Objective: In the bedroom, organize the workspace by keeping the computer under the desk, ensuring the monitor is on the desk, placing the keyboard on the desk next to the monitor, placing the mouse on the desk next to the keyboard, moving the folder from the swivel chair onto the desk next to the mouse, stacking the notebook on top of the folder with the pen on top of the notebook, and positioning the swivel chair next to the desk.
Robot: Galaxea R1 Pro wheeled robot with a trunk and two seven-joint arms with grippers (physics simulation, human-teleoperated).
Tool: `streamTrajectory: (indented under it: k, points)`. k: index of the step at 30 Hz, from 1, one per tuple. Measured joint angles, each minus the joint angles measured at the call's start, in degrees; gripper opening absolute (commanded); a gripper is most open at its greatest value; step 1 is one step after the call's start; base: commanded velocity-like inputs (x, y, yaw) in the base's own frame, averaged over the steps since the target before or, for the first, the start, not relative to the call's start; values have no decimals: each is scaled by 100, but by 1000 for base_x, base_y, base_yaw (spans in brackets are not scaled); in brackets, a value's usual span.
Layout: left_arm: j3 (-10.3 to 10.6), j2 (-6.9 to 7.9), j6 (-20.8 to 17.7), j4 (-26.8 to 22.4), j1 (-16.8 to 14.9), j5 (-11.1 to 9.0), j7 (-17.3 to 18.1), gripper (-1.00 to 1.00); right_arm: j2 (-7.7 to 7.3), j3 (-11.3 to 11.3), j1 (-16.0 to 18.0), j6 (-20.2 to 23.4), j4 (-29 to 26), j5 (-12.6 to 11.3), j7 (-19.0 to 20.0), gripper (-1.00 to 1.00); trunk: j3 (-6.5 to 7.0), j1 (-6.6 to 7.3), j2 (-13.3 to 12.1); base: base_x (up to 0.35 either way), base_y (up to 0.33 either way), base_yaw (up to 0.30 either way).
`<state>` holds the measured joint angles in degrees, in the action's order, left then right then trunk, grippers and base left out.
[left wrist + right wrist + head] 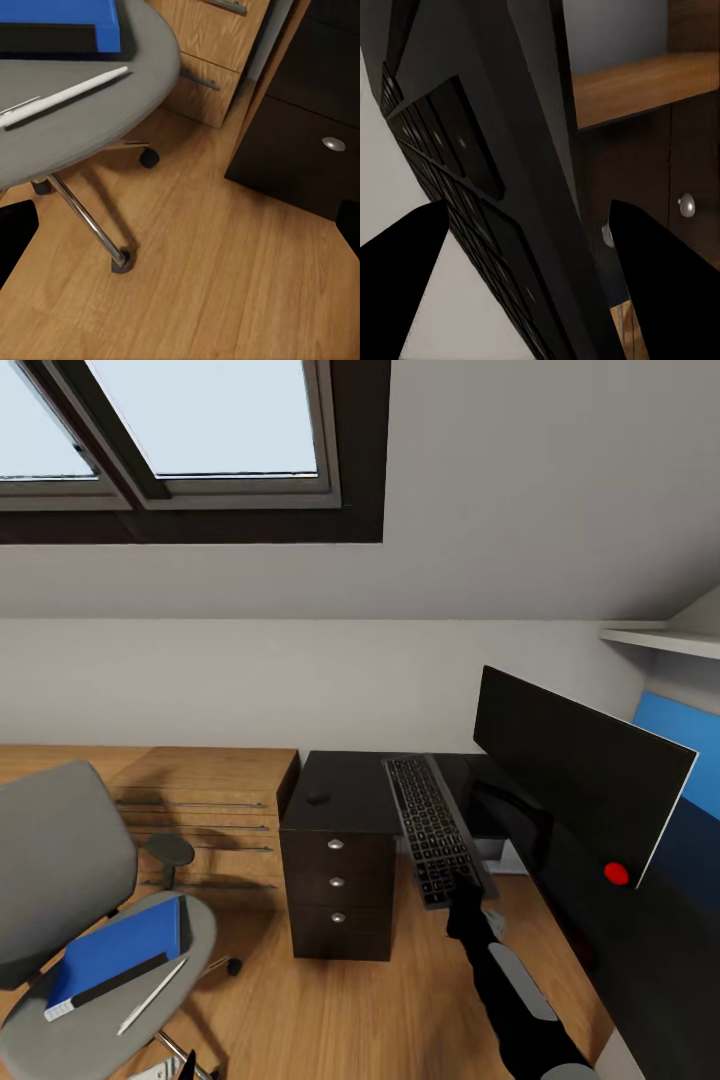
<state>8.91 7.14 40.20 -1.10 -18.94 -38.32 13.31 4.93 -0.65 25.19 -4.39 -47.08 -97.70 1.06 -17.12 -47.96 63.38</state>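
Observation:
My right gripper (466, 900) (531, 255) is shut on the near end of the long dark keyboard (432, 825) (472, 187), which slants up over the gap beside the drawer unit. The black desk (340, 775) carries the small mouse (318, 798) on its left part and the wide monitor (575, 770) on the right. The blue folder (118, 945) (67, 15) and the pale pen (152, 994) (64, 94) lie on the seat of the grey swivel chair (60, 860) (142, 67). My left gripper (180, 240) hangs open low over the floor by the chair's base. The notebook is out of view.
A light wooden dresser (205, 810) (217, 45) stands against the wall left of the desk. The chair's chrome legs and castors (120, 259) spread over the wooden floor (350, 1010). A blue wall panel (690, 750) and a shelf (665, 638) are behind the monitor.

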Motion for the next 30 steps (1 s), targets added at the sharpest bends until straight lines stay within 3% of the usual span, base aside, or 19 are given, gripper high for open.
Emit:
streamTrajectory:
  k: [3, 7, 30]
  points:
    - [0, -13, 1, -1, 0, 0, 0, 100, 11, 197, 0, -41, 21, 5, -20, -100, 0, 0, 0, 0, 0, 0]
    - [0, -19, -1, -1, 0, 0, 0, 100, 21, 290, 0, -64, 31, -5, -15, -100, 0, 0, 0, 0, 0, 0]
    - [0, -22, -6, 2, 0, 0, 0, 100, 16, 323, 0, -63, 25, -13, 48, -100, -55, 0, 0, 0, 0, -36]
